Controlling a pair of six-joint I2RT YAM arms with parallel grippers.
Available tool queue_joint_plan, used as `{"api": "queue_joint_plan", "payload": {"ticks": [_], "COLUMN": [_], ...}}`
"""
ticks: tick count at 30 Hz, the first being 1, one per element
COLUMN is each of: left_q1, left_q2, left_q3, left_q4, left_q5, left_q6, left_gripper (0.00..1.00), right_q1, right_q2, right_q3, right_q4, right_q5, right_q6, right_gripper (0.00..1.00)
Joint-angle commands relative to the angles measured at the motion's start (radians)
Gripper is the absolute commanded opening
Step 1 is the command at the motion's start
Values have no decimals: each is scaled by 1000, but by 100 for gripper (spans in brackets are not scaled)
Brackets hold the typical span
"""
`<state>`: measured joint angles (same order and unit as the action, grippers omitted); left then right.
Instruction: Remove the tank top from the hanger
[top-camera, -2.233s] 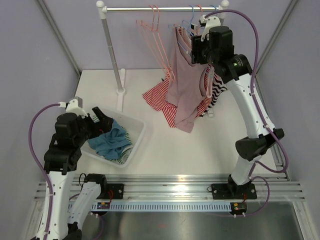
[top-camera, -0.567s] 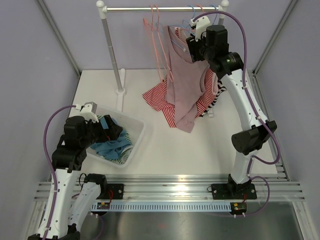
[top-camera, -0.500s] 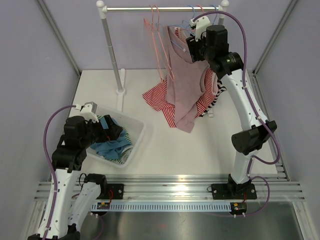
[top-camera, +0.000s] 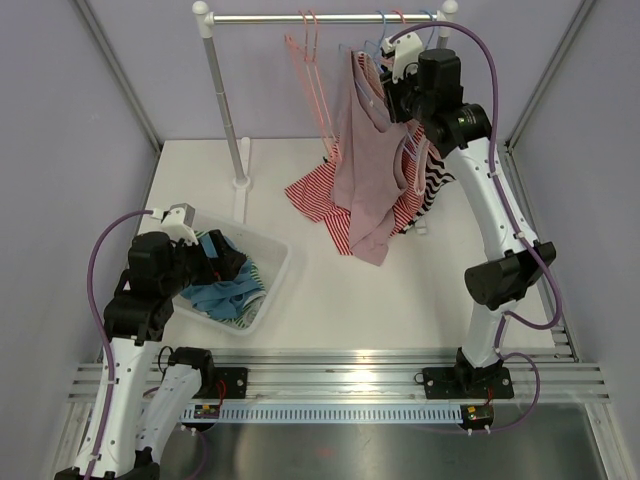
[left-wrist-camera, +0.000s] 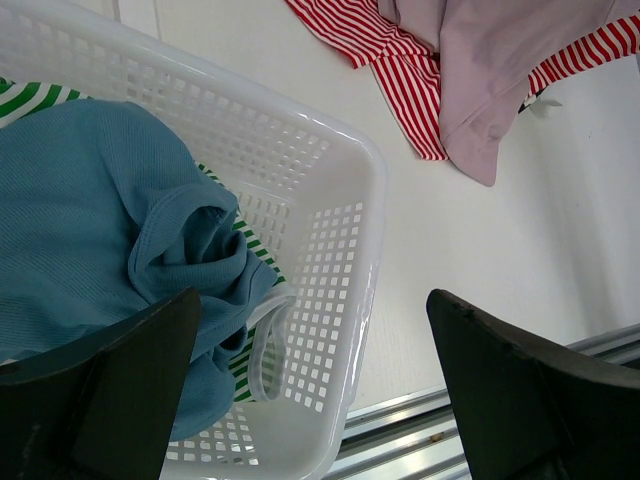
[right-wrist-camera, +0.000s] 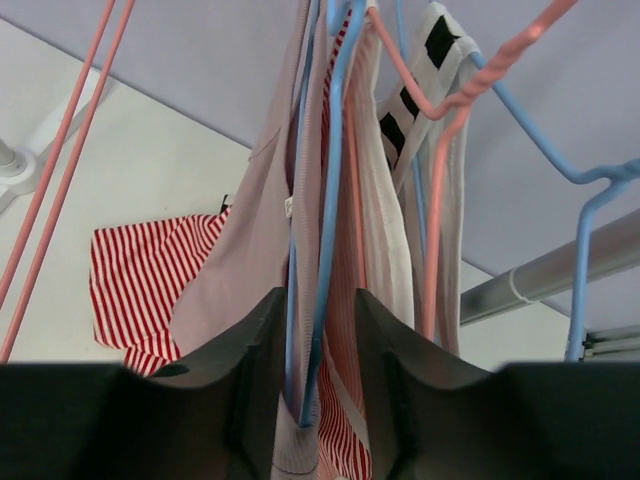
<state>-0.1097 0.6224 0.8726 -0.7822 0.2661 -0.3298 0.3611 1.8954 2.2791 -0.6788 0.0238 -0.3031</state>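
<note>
Pink tank top (right-wrist-camera: 250, 250), apparently between right gripper (right-wrist-camera: 315, 310) jaws

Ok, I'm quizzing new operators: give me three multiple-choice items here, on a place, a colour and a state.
1. Where is the blue garment? A on the rail; B in the white basket; C on the bare table.
2. What colour is the hanger between the right gripper's fingers? A green; B black; C blue.
3. The left gripper is: A open; B shut on cloth; C out of view.
B, it lies inside the mesh walls; C, the wrist view shows blue wire; A, its fingers stand wide apart.
</note>
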Motion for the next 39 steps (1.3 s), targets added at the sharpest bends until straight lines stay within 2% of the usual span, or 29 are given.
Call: {"api": "queue_joint_plan", "payload": {"ticks": [1, 4, 7, 10, 12, 22, 31, 35, 39], "left_q1": [-4, -5, -5, -5, -7, -7, -8, -18, -34], "left_q2": [-12, -13, -13, -15, -15, -26, -47, -50, -13], "left_q3": [-9, -11, -14, -20, -23, -24, -21, 6, 81], "left_q4": [54, 58, 61, 66, 70, 72, 72, 78, 78], "left_q5": [35, 38, 39, 44, 45, 38, 39, 50, 47], "left_q6": [11, 9, 8, 5, 3, 0, 6, 6, 2], "left_gripper": [99, 99, 99, 99, 99, 99, 99, 99, 99], "right_q1": [-2, -4, -4, -4, -4, -4, -4, -4, -4], "right_q2": [11, 40, 70, 82, 79, 5, -35, -81, -197], "right_q3": [43, 83, 129, 169, 189, 214, 200, 151, 57], "right_q4": [-1, -1, -16, -28, -28, 42, 87, 79, 58], "right_q5": [-88, -116, -128, -143, -142, -177, -162, -177, -163], "right_q6": [38, 68, 91, 117, 140, 246, 268, 271, 285], "right_gripper": [37, 29, 15, 10, 2, 0, 0, 0, 0]}}
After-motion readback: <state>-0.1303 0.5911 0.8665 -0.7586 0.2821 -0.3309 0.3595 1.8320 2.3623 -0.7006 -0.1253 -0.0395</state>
